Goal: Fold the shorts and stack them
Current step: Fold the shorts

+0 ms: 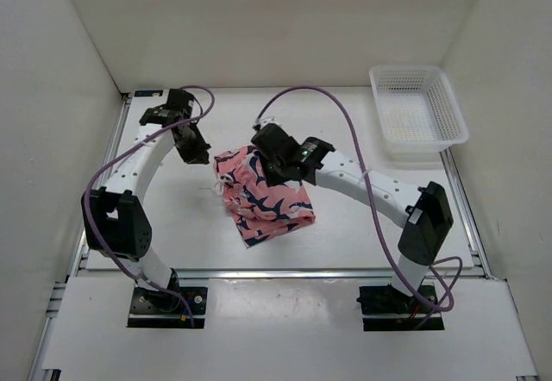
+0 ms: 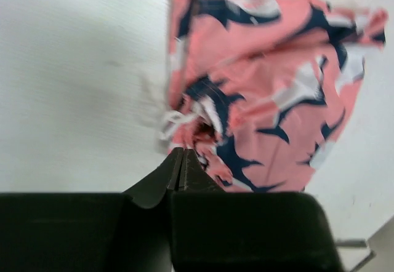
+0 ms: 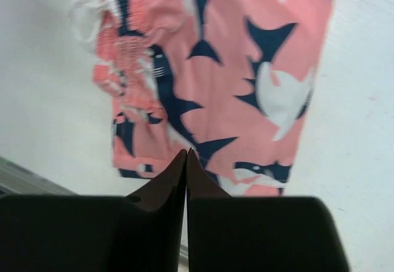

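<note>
The shorts lie roughly folded at the table's centre, with the left gripper just off their ten o'clock corner and the right gripper over their twelve o'clock edge, both pinched fully closed on no cloth I can see, probably to press rather than grab.

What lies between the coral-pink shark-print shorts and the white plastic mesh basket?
Top view: the right arm's white link and its purple cable cross that stretch.

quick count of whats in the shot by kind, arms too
shorts: 1
white mesh basket: 1
robot arms: 2 (left arm, right arm)
total: 4
</note>
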Available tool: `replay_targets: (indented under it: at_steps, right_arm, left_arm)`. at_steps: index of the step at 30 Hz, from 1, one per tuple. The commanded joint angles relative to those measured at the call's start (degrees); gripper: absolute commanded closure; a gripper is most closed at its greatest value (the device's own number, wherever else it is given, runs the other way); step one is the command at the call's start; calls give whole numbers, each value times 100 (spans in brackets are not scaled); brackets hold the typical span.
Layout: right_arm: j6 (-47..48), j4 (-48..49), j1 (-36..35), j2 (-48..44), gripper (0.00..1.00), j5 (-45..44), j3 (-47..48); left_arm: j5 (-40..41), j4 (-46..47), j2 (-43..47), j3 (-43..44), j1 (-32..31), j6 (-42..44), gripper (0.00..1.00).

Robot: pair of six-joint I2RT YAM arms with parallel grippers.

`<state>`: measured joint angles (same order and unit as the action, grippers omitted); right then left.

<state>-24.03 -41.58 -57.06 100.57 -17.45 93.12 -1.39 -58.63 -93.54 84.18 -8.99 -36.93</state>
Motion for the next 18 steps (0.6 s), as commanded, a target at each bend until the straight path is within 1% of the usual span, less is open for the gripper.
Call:
replay_targets:
  at_steps: [1,3,5,10,14,16,18]
  right_arm:
    - [-259,168,554,-21,100,215,-320]
    - [-260,273,852,163,100,565,-496]
    - [-313,405,1055,417,100,716,-567]
    - [-374,695,1267,1112,100,1060,-681]
    - [-374,766,1320,1333,100,1173,-734]
    - [-427,766,1390,1255,86,1174,-734]
    - [-427,591,1460,1123,71,1174,-656]
  left_arm:
    - [-432,97,-32,28,-541,1,90]
    - [-512,220,-208,28,-761,-69,90]
    - [-512,422,-550,28,-972,-139,90]
    - [-117,484,-1507,151,-973,-149,90]
    - [278,484,-1817,213,-973,-95,90]
    - [525,283,-1888,274,-973,-43,90]
    - [666,90,-2036,642,-973,106,90]
